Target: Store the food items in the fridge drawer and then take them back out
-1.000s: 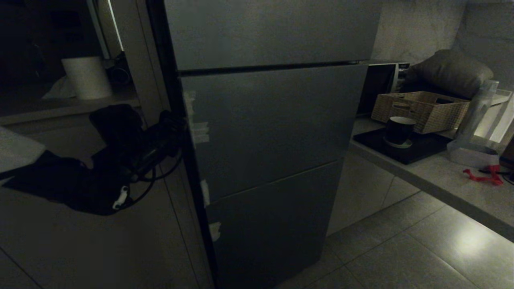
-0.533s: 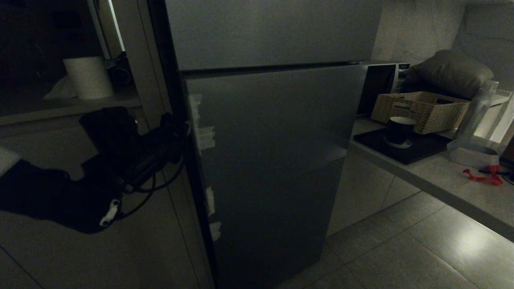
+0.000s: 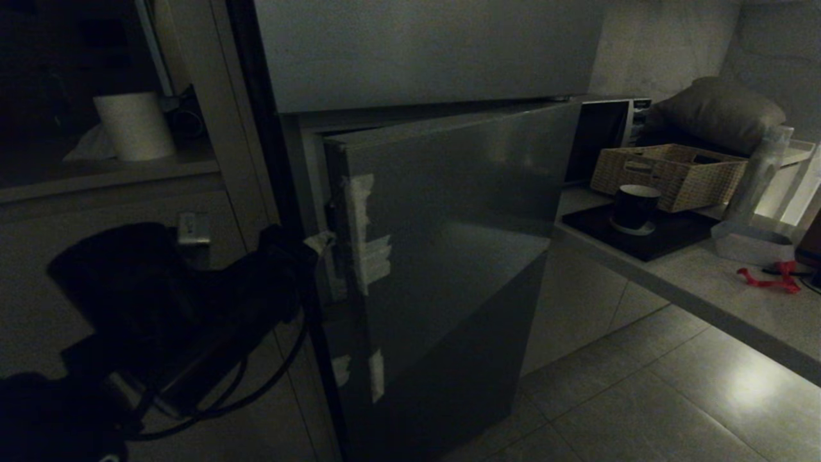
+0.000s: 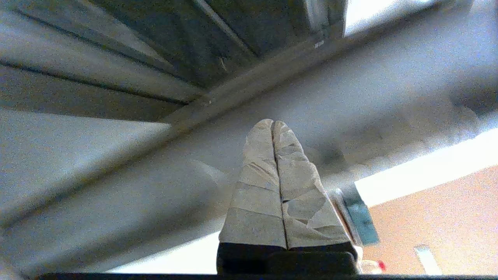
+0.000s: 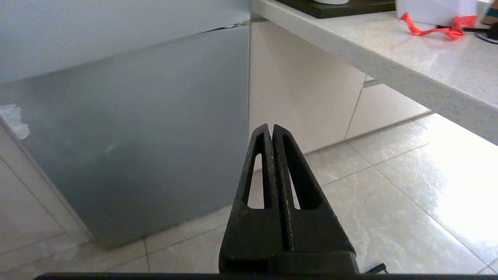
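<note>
— Where is the left gripper [image 3: 319, 242]?

— At the left edge of the fridge door [image 3: 449, 244], which stands ajar, its free edge swung out from the cabinet. The gripper's pale tip sits right at that edge, beside the strips of tape. Its own camera shows the taped fingers [image 4: 290, 182] pressed flat together, nothing between them.

— Is it hooked behind the door?

— It looks that way, but the head view is too dark there to tell whether the tip touches the door or only sits close.

— And the right gripper [image 5: 271, 130]?

— Held level, pointing at the pale cabinet just right of the fridge's lower panel. Its black jaws are together and empty.

— The food items? The fridge drawer?

— Neither shows. The door gap reveals only part of the fridge's dark inside.

— What else is around?

— The countertop [image 3: 705, 289] to the right carries a woven basket [image 3: 667, 173], a dark cup [image 3: 635, 205] on a black tray [image 3: 660, 237], and a thin red scrap [image 3: 766, 277]. A paper roll [image 3: 133, 125] stands on the shelf to the left.
</note>
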Available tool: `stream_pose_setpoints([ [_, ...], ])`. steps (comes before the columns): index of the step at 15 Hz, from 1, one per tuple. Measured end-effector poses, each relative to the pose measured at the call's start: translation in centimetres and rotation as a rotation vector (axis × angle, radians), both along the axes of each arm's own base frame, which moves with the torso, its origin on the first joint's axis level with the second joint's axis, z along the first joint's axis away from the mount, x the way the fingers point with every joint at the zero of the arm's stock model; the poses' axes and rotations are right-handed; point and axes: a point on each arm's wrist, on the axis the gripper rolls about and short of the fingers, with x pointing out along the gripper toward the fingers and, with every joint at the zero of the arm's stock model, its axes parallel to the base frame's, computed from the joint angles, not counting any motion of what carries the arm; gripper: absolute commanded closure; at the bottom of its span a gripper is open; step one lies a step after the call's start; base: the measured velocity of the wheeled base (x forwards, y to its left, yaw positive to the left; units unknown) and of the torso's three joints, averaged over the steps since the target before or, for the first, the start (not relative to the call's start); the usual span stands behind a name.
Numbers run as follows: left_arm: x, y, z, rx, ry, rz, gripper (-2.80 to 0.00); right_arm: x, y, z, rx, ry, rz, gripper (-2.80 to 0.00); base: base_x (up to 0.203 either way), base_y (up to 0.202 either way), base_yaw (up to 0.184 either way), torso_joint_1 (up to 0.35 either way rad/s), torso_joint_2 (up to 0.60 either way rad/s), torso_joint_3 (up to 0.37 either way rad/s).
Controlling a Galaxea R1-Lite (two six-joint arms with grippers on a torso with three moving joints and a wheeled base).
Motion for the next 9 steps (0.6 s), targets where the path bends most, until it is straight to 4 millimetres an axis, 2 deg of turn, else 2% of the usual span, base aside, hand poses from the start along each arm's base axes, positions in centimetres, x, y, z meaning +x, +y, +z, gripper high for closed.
stream_pose_setpoints([
  [5,-5.5,3.7,2.7,0.002,-0.095,0.037,0.0,0.0,0.0,0.0,0.001,0.0,-0.002,0.0,0.0,0.0,0.0,0.0,0.0,0.0],
  [7,-8.2,5.5,3.6,0.09,-0.13,0.052,0.0,0.0,0.0,0.0,-0.001,0.0,-0.002,0.0,0.0,0.0,0.0,0.0,0.0,0.0],
  [9,-10.9,7.3,3.8,0.251,-0.153,0.071,0.0,0.0,0.0,0.0,-0.001,0.0,-0.001,0.0,0.0,0.0,0.0,0.0,0.0,0.0],
])
